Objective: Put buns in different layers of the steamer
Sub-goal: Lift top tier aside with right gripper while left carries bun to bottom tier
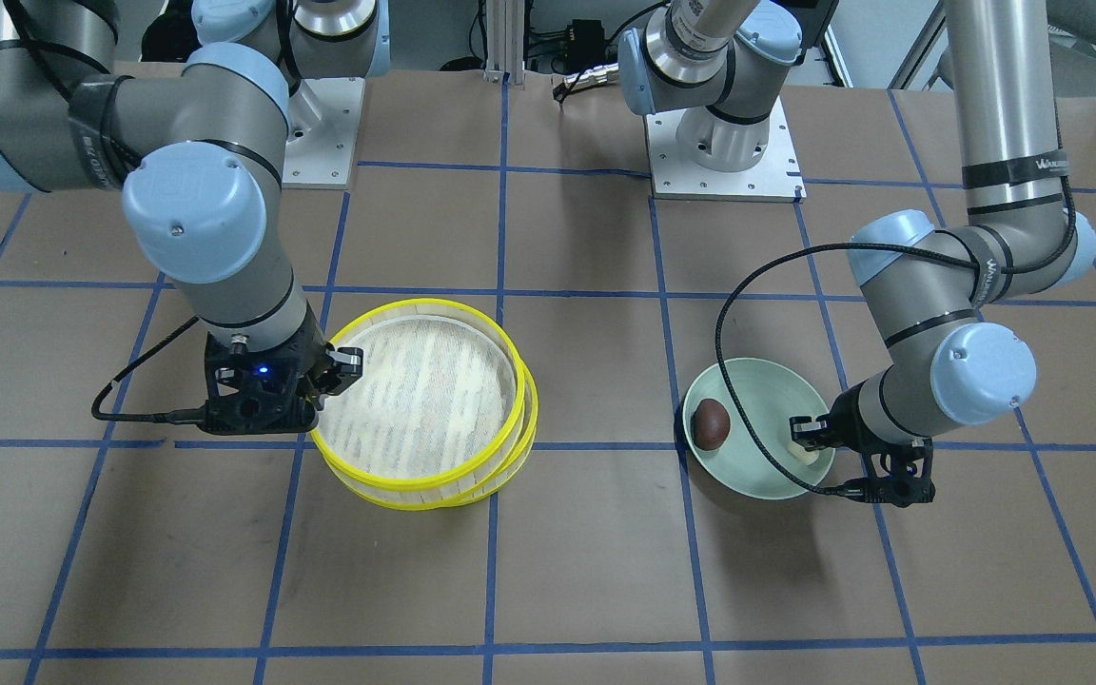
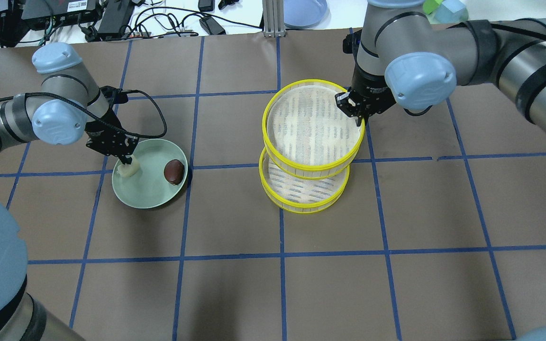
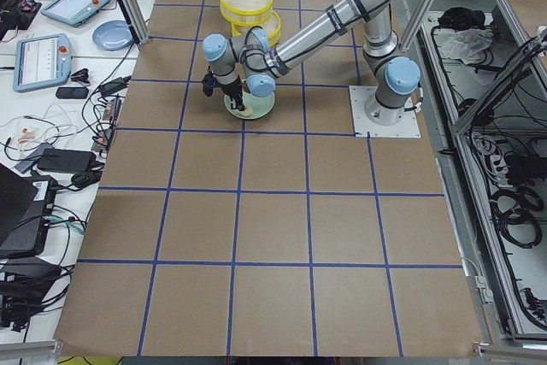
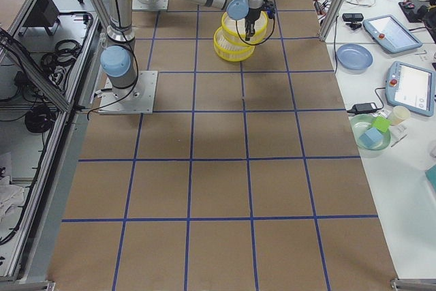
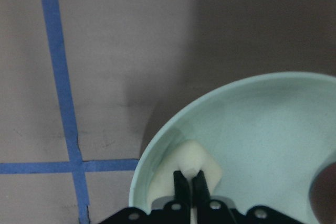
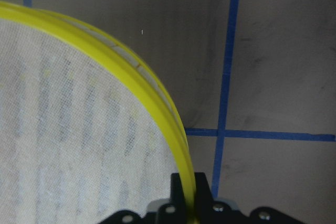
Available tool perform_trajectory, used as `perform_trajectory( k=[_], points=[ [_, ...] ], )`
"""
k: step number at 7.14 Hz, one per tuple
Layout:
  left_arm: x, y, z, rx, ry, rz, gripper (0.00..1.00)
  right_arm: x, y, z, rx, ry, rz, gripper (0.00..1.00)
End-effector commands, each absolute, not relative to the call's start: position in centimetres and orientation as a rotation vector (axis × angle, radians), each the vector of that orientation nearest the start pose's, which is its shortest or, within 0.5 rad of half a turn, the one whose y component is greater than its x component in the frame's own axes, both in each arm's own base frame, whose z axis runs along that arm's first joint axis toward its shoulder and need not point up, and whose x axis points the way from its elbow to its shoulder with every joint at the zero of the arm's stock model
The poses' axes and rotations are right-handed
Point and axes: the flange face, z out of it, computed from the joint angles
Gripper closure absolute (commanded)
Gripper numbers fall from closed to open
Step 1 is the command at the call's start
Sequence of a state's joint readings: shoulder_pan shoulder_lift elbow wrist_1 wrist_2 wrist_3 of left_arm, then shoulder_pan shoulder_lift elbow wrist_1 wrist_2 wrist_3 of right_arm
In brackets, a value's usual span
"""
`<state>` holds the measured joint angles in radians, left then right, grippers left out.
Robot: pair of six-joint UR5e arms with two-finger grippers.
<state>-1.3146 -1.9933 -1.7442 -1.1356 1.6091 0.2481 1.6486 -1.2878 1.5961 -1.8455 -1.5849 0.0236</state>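
Two yellow-rimmed steamer trays are mid-table. The upper tray point(image 2: 312, 125) is held up in the air above the lower tray point(image 2: 301, 192). My right gripper point(image 2: 356, 113) is shut on the upper tray's rim point(image 6: 173, 129), one finger on each side. My left gripper point(image 2: 128, 160) is shut on the cream bun point(image 2: 127, 169) at the rim side of the mint-green plate point(image 2: 147, 192). The left wrist view shows the fingers pinching the cream bun point(image 5: 194, 156). The reddish-brown bun point(image 2: 174, 171) lies on the plate's other side. Both trays hold nothing.
The left wrist's black cable point(image 1: 733, 381) loops over the plate. A blue plate point(image 2: 304, 12) and cables lie beyond the table's far edge. Blue tape lines point(image 2: 277, 255) grid the brown tabletop.
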Motion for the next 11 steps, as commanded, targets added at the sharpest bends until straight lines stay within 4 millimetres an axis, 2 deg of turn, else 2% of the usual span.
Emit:
perform_trajectory(
  k=[1, 2, 3, 4, 6, 7, 8, 10, 11],
  points=[
    [0.5, -59.5, 28.1, 0.024, 3.165, 0.191, 1.00, 11.5, -59.0, 36.1, -0.103, 3.160, 0.094, 1.00],
    [-1.4, -59.3, 32.7, 0.044, 3.182, 0.182, 1.00, 7.1, -59.5, 36.0, -0.151, 3.151, 0.126, 1.00],
    [-5.3, -59.8, 36.3, 0.015, 3.230, 0.106, 1.00, 2.1, -59.6, 35.8, -0.182, 3.149, 0.166, 1.00],
    [-11.9, -59.2, 37.8, -0.022, 3.220, 0.066, 1.00, -2.0, -59.6, 35.7, -0.230, 3.171, 0.187, 1.00],
    [-27.7, -56.0, 36.5, -0.192, 3.221, -0.020, 1.00, -7.9, -58.8, 35.0, -0.359, 3.197, 0.280, 1.00],
    [-31.9, -54.7, 35.1, -0.225, 3.221, -0.019, 1.00, -9.5, -58.7, 34.4, -0.437, 3.170, 0.282, 1.00],
    [-34.5, -53.9, 33.5, -0.313, 3.209, 0.001, 1.00, -10.1, -58.7, 34.1, -0.454, 3.161, 0.288, 1.00],
    [-39.7, -52.4, 28.8, -0.385, 3.193, 0.027, 1.00, -10.0, -58.7, 33.3, -0.451, 3.151, 0.305, 1.00],
    [-40.2, -52.9, 26.9, -0.368, 3.167, -0.020, 1.00, -10.0, -58.5, 33.1, -0.451, 3.146, 0.312, 1.00]
  ],
)
